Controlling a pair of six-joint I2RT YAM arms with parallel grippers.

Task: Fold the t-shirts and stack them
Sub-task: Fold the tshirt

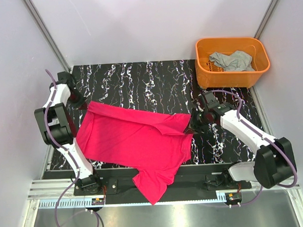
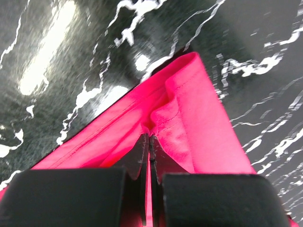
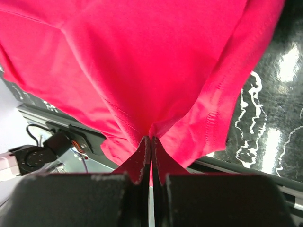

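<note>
**Q:** Where does the red t-shirt (image 1: 137, 139) lie, taking the orange basket (image 1: 225, 79) as the reference?

**A:** It is spread on the counter (image 1: 140, 81), to the near left of the basket and apart from it. One part drapes over the counter's near edge, on the side away from the basket. A grey t-shirt (image 1: 232, 61) rests inside the basket.

**Q:** What is the state of each tool?

**A:** Left tool (image 2: 149, 141): jaws pressed together on a hemmed corner of the red t-shirt, the corner farthest from the basket. Right tool (image 3: 150, 141): jaws likewise pinched on a fold of the red cloth, at the shirt edge nearest the basket and just in front of it.

**Q:** What could go wrong from here?

**A:** Three hazards, as a judgement from these views.
1. Each pinch takes only a little cloth at the very tips. A pull that tightens the span between the tools may draw the hem out of one of them.
2. The draped part hangs free. On a lift, its weight may drag the shirt over the counter's edge, away from the basket.
3. The edge beside the right tool is already doubled over. Folding without first flattening it would likely set a crease and give an uneven stack.
</note>
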